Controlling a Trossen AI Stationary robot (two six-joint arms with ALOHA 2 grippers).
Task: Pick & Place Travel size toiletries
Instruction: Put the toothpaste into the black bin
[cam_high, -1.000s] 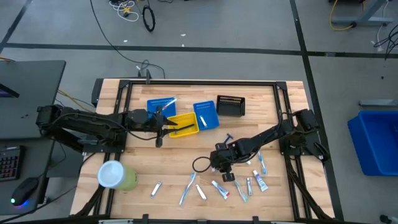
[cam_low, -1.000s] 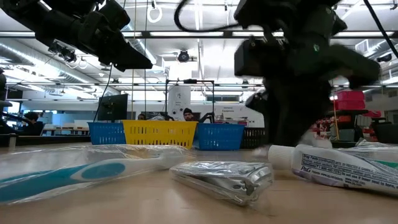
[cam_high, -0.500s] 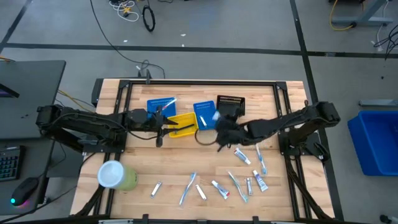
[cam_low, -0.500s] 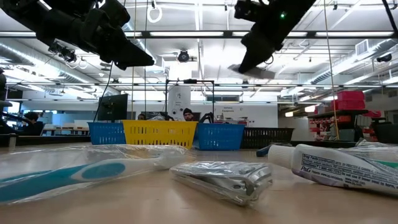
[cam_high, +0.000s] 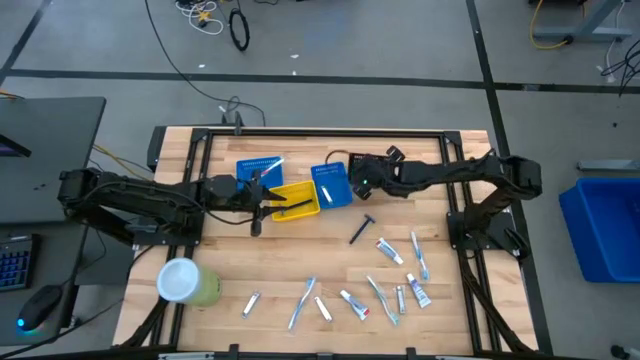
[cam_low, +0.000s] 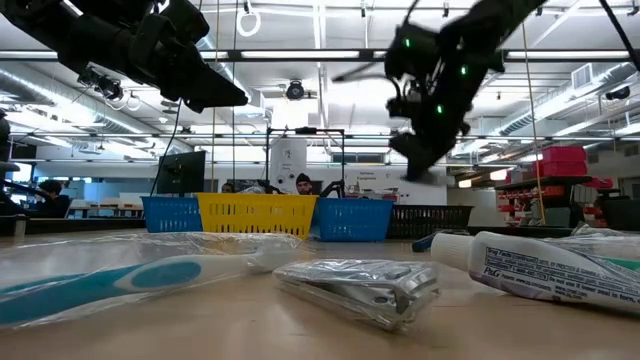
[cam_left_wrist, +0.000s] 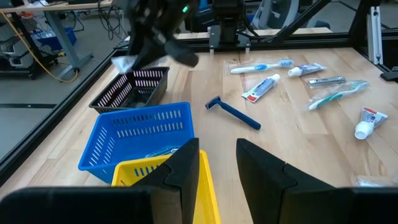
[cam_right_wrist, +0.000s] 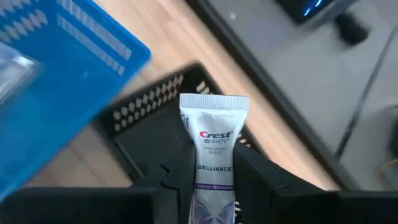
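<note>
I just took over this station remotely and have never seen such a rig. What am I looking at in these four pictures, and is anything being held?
Two dark robot arms work at a wooden table. The high view looks straight down, the low view sits at table-top level, and each wrist view looks past that arm's own fingers.

The right gripper is shut on a white toothpaste tube and hangs over the black bin at the far edge. The left gripper waits over the yellow bin, between two blue bins; whether it holds anything is hidden.

Loose on the table lie more tubes, toothbrushes, a dark blue razor, and a green cylinder with a white lid.
</note>
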